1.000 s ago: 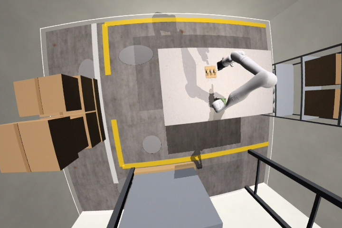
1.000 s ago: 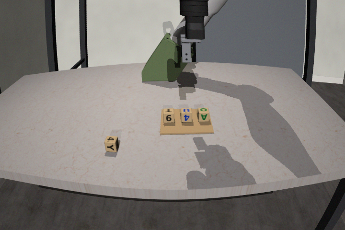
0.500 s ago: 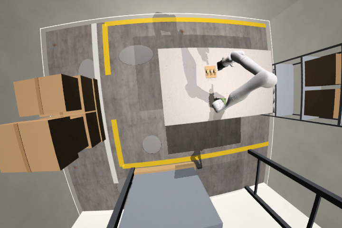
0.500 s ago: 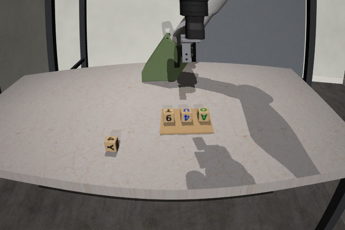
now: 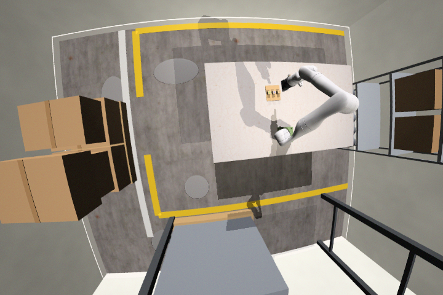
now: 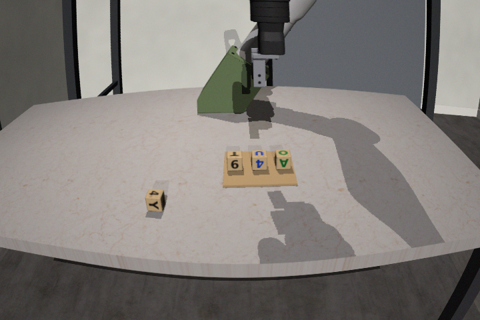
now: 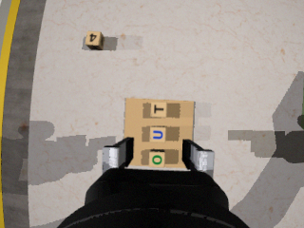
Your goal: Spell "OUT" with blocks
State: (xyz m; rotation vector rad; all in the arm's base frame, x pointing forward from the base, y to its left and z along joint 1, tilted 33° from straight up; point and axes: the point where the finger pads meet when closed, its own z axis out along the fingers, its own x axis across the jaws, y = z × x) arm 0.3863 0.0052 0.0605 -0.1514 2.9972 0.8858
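1. Tabletop (image 6: 78,135): pale marbled slab filling the middle of the exterior view; it carries the mat and all four blocks
2. Mat (image 6: 259,181): tan rectangle lying flat, right of centre in the exterior view; in the wrist view (image 7: 135,121) it sits just above the hand
3. T block (image 6: 234,161): left of the three on the mat in the exterior view, black T on top, a 9 on the side facing the camera
4. U block (image 6: 259,160): middle of the row, blue U on top, a blue 4 on the near side
5. O block (image 6: 283,159): right end of the row, green O on top, a green A on the near side. The three stand side by side in a straight line along the mat's middle, with narrow gaps between them
6. Fourth block (image 6: 155,200): alone on the tabletop at lower left of the mat and well apart from it, showing a 4 and a Y; in the wrist view (image 7: 94,40) it lies at upper left
7. Hand (image 6: 259,81): hangs above the tabletop at top centre of the exterior view, high over the mat, fingers spread wide with nothing between them
8. Green wedge-shaped mount (image 6: 219,89): stands on the tabletop behind the hand
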